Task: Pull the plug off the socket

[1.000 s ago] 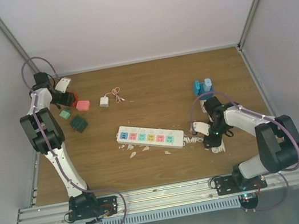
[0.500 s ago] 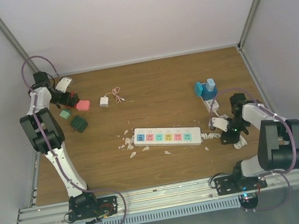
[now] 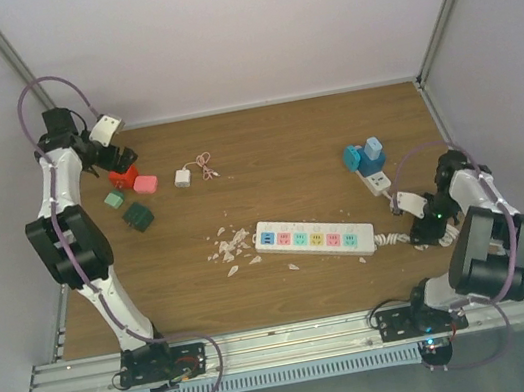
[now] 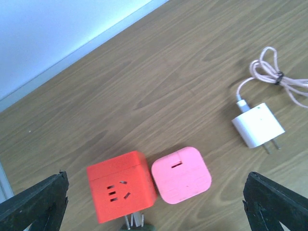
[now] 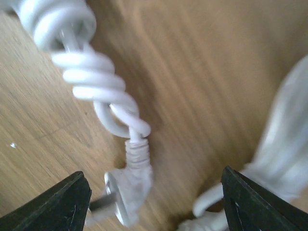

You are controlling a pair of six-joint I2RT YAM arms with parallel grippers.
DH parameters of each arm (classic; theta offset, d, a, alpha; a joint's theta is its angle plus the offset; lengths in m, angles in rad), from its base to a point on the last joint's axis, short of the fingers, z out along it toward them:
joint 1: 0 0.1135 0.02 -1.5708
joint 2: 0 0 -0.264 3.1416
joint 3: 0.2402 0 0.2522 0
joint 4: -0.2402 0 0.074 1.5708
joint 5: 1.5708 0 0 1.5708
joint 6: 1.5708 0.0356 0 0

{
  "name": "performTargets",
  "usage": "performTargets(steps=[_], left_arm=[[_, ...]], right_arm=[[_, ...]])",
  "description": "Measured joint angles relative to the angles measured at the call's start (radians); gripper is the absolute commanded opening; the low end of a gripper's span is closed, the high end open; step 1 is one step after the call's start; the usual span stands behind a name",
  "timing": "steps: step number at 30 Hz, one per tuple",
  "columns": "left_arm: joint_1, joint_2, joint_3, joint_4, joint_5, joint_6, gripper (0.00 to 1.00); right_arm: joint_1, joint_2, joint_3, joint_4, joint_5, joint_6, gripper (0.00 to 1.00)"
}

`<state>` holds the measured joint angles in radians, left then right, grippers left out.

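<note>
Left fingers (image 4: pixel 33 202) spread above the red socket cube (image 4: pixel 121 185); right fingers (image 5: pixel 62 202) released over the loose plug (image 5: pixel 129 185). Unbraced, the cube may skid when pulled.

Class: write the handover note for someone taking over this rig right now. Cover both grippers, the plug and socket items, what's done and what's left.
Left gripper: open and empty, above the red socket cube and pink cube, which sit side by side.
Right gripper: open and empty, over the plug on the coiled cord of the power strip.
Done: the plug lies on the table with bare pins, in no socket.
Left: probably more handling with the right gripper before withdrawing the arms; confirm first.
</note>
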<state>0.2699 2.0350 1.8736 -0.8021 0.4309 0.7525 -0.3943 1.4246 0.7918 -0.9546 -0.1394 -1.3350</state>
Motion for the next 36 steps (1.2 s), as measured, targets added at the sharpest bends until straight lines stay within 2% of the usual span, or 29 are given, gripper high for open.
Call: performTargets(steps=[5, 7, 13, 21, 30, 36], left_arm=[[-0.015, -0.049, -0.034, -0.003, 0.045, -0.005, 0.99], [-0.019, -0.068, -0.043, -0.002, 0.061, -0.010, 0.99], [-0.028, -0.154, -0.113, 0.007, 0.104, -0.036, 0.99], [-0.052, -0.277, -0.222, 0.038, 0.134, -0.064, 0.99], [-0.058, -0.312, -0.301, 0.090, 0.148, -0.092, 0.99], [-0.059, -0.324, -0.353, 0.116, 0.158, -0.114, 0.99]], right_arm=[[0.000, -0.077, 0.087, -0.060, -0.119, 0.007, 0.79], [0.000, -0.090, 0.121, -0.068, -0.172, 0.033, 0.86], [0.000, -0.092, 0.201, 0.045, -0.326, 0.250, 0.99], [0.000, 0.002, 0.205, 0.292, -0.406, 0.563, 1.00], [0.077, 0.111, 0.199, 0.468, -0.436, 0.703, 1.00], [0.144, 0.170, 0.200, 0.580, -0.367, 0.770, 0.94]])
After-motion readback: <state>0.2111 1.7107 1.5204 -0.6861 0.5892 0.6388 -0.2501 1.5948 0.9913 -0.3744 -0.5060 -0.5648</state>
